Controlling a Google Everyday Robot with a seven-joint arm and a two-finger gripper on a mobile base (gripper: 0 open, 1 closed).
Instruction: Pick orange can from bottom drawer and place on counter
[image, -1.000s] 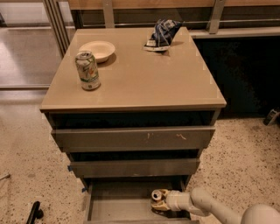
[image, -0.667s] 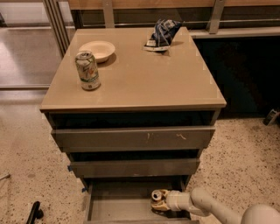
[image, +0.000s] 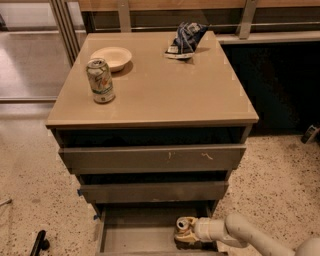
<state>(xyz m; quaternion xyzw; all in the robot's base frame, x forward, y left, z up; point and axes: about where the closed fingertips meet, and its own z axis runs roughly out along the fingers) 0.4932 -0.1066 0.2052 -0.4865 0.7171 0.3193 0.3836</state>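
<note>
The orange can (image: 183, 224) stands in the open bottom drawer (image: 135, 235), near its right side, with its silver top showing. My gripper (image: 189, 235) reaches in from the lower right on a white arm and is right at the can, against its right side. The can's lower body is partly hidden by the gripper. The tan counter (image: 160, 90) is the top of the drawer cabinet, above the drawer.
On the counter stand a white-and-green can (image: 100, 80) at the front left, a cream bowl (image: 111, 56) behind it, and a crumpled blue chip bag (image: 184, 39) at the back. The two upper drawers (image: 152, 159) are slightly pulled out. Speckled floor lies on both sides.
</note>
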